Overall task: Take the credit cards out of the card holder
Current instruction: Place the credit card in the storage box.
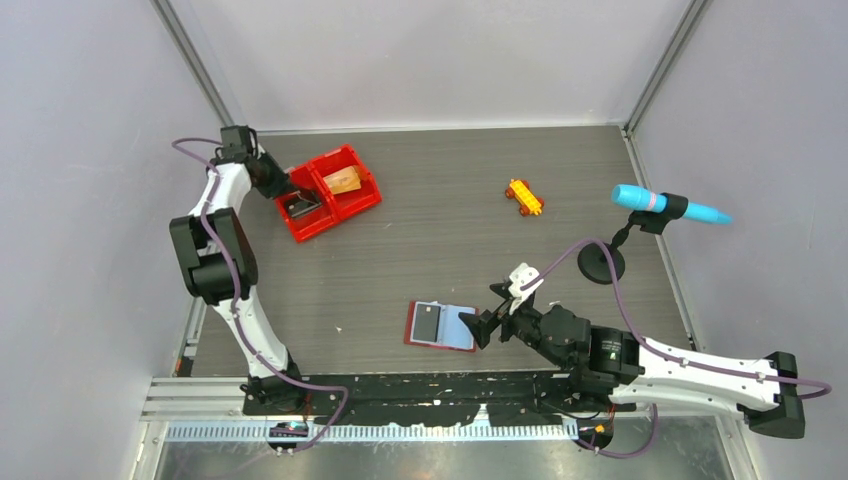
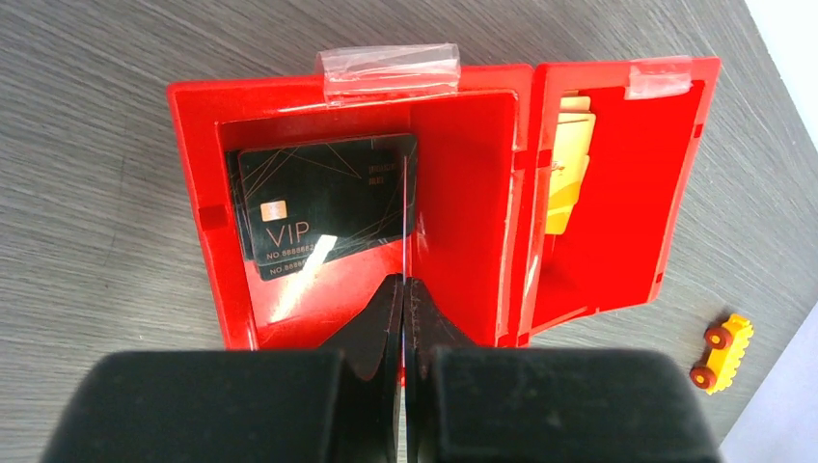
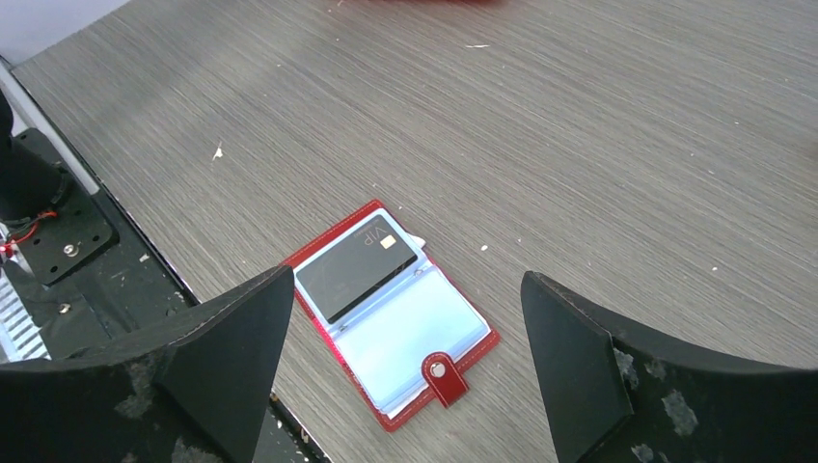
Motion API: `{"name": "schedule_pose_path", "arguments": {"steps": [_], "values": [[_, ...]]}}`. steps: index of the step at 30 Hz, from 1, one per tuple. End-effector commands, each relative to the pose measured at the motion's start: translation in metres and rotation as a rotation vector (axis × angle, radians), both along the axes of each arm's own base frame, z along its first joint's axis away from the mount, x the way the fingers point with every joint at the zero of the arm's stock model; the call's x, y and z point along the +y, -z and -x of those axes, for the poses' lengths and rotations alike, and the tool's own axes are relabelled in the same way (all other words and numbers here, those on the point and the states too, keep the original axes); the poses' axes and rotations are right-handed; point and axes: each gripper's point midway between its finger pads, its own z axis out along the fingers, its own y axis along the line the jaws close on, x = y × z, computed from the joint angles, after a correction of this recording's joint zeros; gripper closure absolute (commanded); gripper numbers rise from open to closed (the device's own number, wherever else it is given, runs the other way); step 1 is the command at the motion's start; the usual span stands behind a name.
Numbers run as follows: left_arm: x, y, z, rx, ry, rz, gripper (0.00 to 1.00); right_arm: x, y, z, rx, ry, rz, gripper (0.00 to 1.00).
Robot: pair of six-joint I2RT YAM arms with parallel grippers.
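Observation:
The dark red card holder (image 1: pixel 441 325) (image 3: pixel 453 381) lies open on the table, pale blue pages up, with a black credit card (image 3: pixel 357 265) in its left sleeve. My right gripper (image 1: pixel 485 320) (image 3: pixel 406 278) hovers over it, open, holding nothing. My left gripper (image 1: pixel 292 197) (image 2: pixel 403 285) hangs over the left compartment of the red bin (image 2: pixel 193 193), shut on a thin card seen edge-on as a pale line. Black VIP cards (image 2: pixel 318 207) lie in that compartment. Orange-yellow cards (image 2: pixel 569 164) (image 1: pixel 343 180) sit in the other compartment.
An orange-yellow toy vehicle (image 1: pixel 524 196) (image 2: pixel 722 352) stands at mid-right of the table. A blue microphone-like object (image 1: pixel 665 205) on a black stand (image 1: pixel 601 263) is at the right edge. The red bin (image 1: pixel 365 200) is at the back left.

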Motion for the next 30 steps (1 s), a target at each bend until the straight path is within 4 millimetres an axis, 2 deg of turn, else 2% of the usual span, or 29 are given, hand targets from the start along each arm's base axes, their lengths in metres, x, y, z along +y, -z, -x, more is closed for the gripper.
{"name": "schedule_pose_path", "arguments": {"steps": [1,13,19,25,30], "values": [[0.011,-0.011,-0.013,-0.041,0.01,-0.049,1.0,0.003,-0.026,-0.005,-0.029,0.026,-0.047,0.05],[0.015,-0.002,-0.018,-0.033,0.025,-0.075,1.0,0.002,-0.025,-0.009,-0.047,0.041,-0.014,0.05],[0.015,0.0,-0.017,-0.024,0.026,-0.072,0.87,0.0,-0.025,-0.011,-0.055,0.048,-0.009,0.04],[0.016,-0.002,-0.018,-0.015,0.027,-0.076,0.81,-0.003,-0.025,-0.01,-0.056,0.052,-0.013,0.05],[0.017,-0.011,-0.019,-0.021,0.028,-0.082,0.76,-0.008,-0.025,-0.013,-0.046,0.08,-0.022,0.05]]}}
